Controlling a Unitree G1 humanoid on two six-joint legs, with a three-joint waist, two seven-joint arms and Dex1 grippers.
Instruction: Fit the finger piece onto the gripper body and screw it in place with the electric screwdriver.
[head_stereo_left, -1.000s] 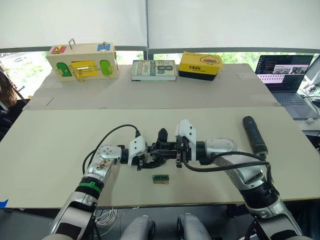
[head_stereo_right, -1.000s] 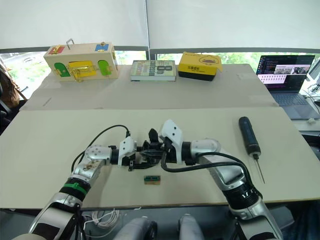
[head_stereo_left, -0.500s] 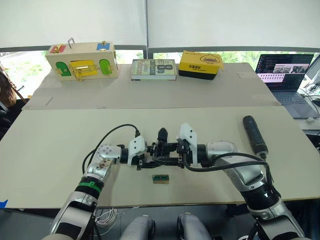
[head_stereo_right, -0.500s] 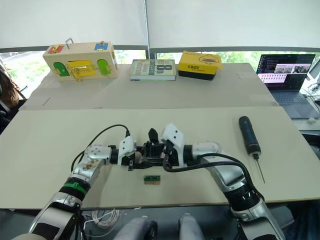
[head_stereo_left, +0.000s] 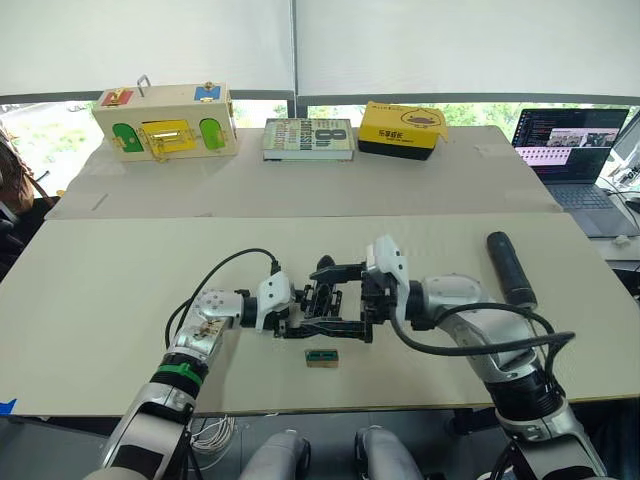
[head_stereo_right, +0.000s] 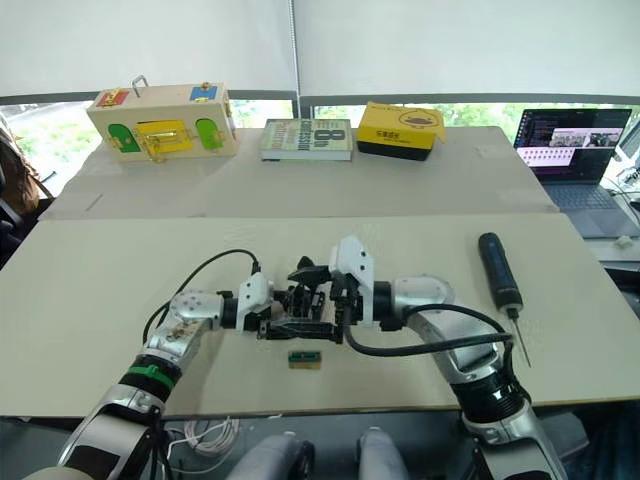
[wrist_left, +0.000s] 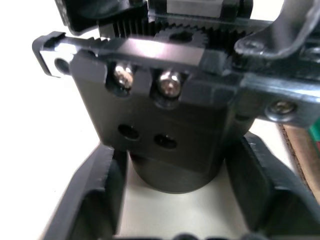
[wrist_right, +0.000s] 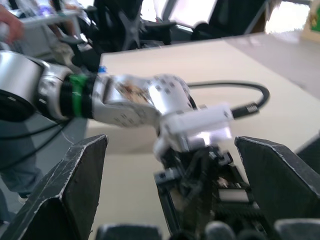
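Observation:
The gripper body (wrist_left: 165, 125), a black block with a toothed rack and two screws, stands on the table's near middle. My left gripper (head_stereo_left: 300, 312) is open, its fingers (wrist_left: 100, 190) flanking the body's round base with a slight gap. My right gripper (head_stereo_left: 330, 302) faces it from the right, open wide, one finger on the far side of the body and one on the near side. A dark pointed tip at the body's far side looks like the finger piece (head_stereo_left: 322, 264). The electric screwdriver (head_stereo_right: 497, 268) lies to the right, thin bit toward me.
A small green-topped tan block (head_stereo_left: 321, 357) lies just in front of the grippers. Along the far edge of the table (head_stereo_left: 120, 270) stand a wooden latch box (head_stereo_left: 165, 122), a book (head_stereo_left: 308, 138) and a yellow box (head_stereo_left: 401, 128). A laptop (head_stereo_left: 570, 150) sits at the far right.
My right gripper has opened wide and drawn back a little to the right. The left gripper's fingers have spread too. The gripper body stays where it was.

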